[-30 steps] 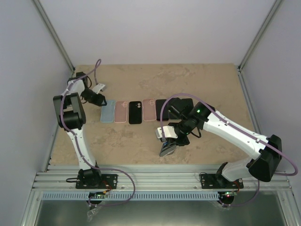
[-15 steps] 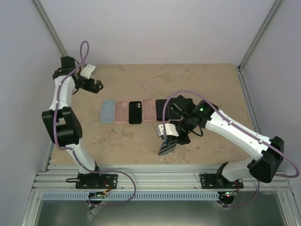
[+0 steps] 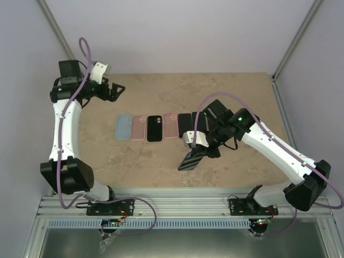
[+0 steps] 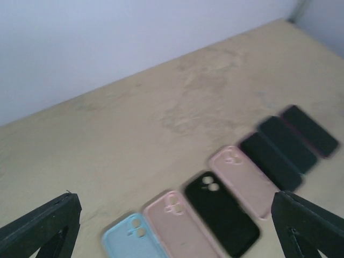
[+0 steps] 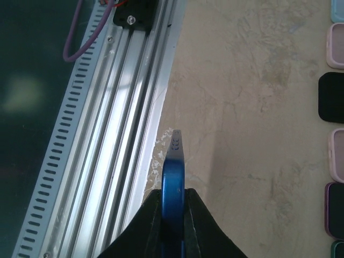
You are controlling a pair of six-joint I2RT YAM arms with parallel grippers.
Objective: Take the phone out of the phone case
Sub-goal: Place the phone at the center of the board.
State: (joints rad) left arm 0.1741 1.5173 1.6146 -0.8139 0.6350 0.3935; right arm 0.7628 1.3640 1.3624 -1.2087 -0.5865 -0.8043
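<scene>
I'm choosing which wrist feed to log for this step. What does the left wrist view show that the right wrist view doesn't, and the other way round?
Only the left wrist view: the row of cases nearly whole, camera cutouts included, the back wall, and the left hand open and empty. Only the right wrist view: the phone, edge-on and blue, clamped in the right hand, and the aluminium rail along the table's near edge. Both: the tan table and that row, though the right wrist view catches only slivers of it.

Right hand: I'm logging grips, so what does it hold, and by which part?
The right hand pinches the blue phone across its flat faces at one end. The left hand is open and holds nothing.
</scene>
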